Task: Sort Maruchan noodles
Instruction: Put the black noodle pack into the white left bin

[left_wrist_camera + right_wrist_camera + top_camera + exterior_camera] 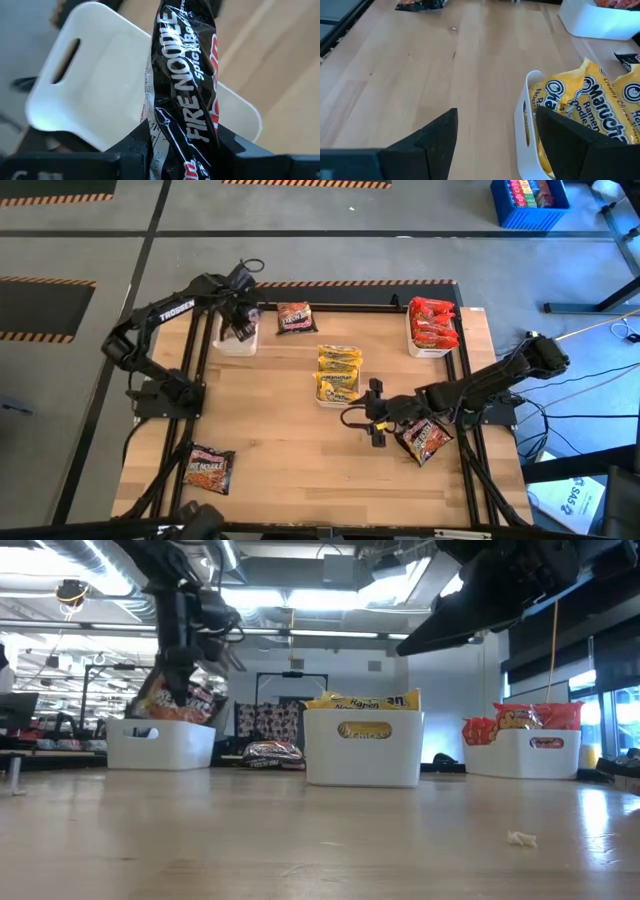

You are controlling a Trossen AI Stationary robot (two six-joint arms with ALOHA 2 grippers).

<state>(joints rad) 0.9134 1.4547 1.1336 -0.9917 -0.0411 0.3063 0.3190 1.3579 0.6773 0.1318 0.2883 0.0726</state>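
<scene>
Looking at the bottom of the high view first, we see one dark packet (209, 468) lying loose at the lower left of the table (290, 460), well apart from everything else. Another dark packet (424, 439) lies at the lower right, partly under the right arm. We judge both of these are yet to be sorted.

Just above that, near the middle of the frame, our right gripper (376, 416) hangs beside the middle tray (322, 396) with its fingers spread and nothing between them; in its own wrist view the gap shows only bare wood. That tray holds the yellow packets (338, 371), stacked and poking over the rim, so we take the yellow kind as done.

Farther up, at the upper right, the right tray (428, 350) is full of red packets (433, 322), which also looks finished. At upper centre a third dark packet (295, 317) lies loose on the wood beside the left tray (238, 344).

At the upper left, our left gripper (240, 326) hangs over that tray, its fingers pinching a black packet (187, 100) that hangs down into it. The wrist view shows the tray floor bare, so we judge the dark kind has only begun: this one to drop, three more to fetch
</scene>
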